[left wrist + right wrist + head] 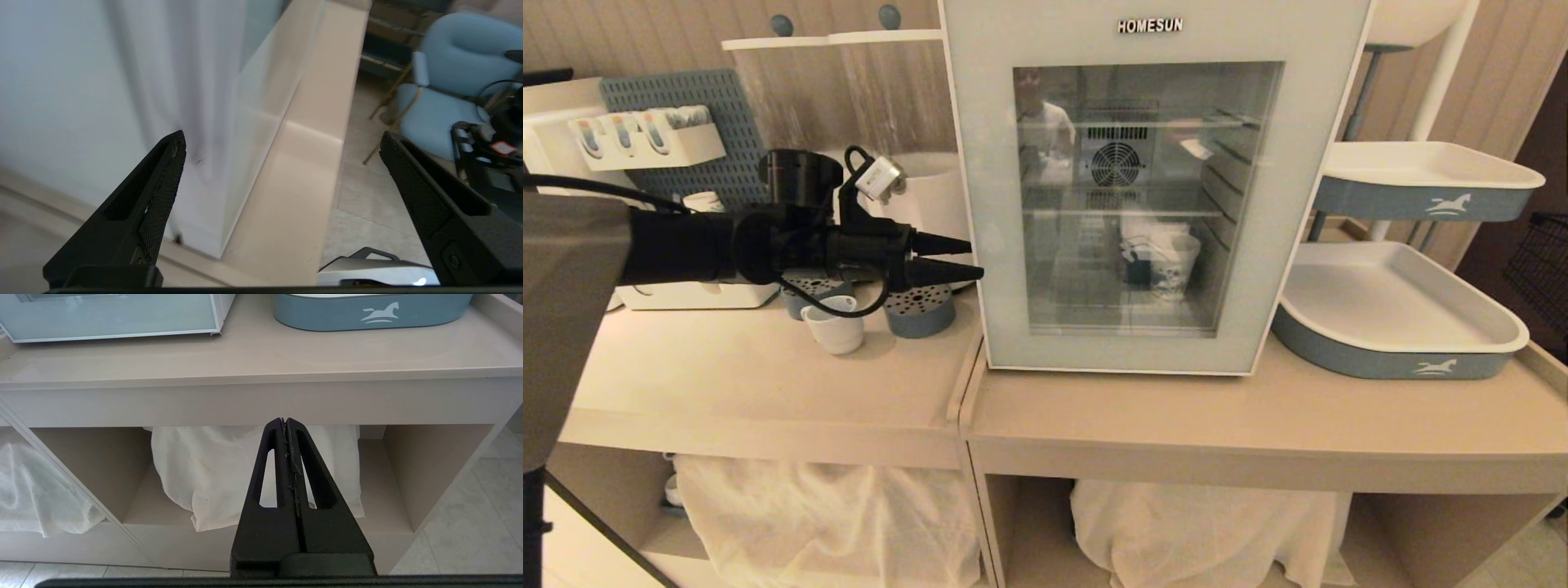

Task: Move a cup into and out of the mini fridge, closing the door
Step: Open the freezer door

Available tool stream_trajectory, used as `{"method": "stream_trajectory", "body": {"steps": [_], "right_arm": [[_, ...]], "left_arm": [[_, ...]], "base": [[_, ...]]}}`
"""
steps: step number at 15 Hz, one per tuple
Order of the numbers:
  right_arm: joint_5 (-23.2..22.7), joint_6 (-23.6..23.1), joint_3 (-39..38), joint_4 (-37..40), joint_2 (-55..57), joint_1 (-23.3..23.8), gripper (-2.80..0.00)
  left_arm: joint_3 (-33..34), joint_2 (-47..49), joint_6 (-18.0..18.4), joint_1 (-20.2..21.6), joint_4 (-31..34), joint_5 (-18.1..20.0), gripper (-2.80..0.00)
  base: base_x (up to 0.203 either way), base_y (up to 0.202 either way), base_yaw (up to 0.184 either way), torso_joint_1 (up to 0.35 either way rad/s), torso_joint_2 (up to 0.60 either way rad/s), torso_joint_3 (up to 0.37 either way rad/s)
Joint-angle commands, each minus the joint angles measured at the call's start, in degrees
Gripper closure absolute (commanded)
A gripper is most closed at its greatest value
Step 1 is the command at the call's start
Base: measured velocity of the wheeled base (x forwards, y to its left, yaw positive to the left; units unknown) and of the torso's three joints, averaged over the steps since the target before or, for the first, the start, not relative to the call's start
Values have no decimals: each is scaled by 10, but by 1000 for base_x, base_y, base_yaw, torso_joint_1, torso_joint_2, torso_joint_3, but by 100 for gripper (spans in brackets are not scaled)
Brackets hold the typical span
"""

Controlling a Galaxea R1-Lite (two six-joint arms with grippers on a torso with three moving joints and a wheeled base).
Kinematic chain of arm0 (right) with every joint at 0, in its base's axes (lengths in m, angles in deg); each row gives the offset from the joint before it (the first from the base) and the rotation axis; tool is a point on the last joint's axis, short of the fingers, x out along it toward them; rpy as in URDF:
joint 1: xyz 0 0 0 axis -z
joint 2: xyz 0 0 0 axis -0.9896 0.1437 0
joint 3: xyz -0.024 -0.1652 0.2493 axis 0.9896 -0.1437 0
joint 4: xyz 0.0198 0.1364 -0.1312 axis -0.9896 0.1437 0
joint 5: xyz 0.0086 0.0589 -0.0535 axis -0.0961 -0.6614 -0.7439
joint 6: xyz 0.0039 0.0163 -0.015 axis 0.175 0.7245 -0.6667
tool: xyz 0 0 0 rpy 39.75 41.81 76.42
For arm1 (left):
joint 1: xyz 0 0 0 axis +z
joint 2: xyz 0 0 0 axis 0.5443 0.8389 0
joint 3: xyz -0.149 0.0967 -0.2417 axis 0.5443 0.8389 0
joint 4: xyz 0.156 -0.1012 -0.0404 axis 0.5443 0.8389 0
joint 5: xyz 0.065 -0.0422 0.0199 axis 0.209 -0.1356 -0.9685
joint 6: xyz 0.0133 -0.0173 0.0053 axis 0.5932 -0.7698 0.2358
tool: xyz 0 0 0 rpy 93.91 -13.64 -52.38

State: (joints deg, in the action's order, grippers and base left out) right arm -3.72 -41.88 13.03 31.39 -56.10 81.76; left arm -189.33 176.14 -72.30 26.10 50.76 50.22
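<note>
Left gripper [972, 257] is spread wide, holding nothing, tips right by the mini fridge [1152, 188] door's [996, 245] edge.

- Beige counter [1258, 425] with open compartments below, white cloths [1209, 531] bundled inside;
- ribbed panel wall [645, 33] behind;
- pale tiled floor [470, 522];
- light-blue padded chair [449, 81] beyond the counter's edge.

right gripper [286, 422]: fingers pressed together | before counter [253, 375] | white cloth [204, 469] beneath
</note>
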Motion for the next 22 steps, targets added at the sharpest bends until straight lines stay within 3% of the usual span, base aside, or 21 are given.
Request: {"method": "stream_trajectory", "body": {"steps": [1,11,19,22], "right_arm": [[0,0,0,0,1,0,0],[0,0,0,0,1,0,0],[0,0,0,0,1,0,0],[0,0,0,0,1,0,0]], "left_arm": [[3,-10,1,-2,0,11,-280],[20,-8,-7,-16,-20,12,-280],[51,-36,-18,-20,-20,42,-280],[93,-65,-17,-27,-34,42,-280]], "base": [[0,0,0,0,0,0],[0,0,0,0,0,0],[0,0,0,0,0,0],[0,0,0,0,0,0]]}}
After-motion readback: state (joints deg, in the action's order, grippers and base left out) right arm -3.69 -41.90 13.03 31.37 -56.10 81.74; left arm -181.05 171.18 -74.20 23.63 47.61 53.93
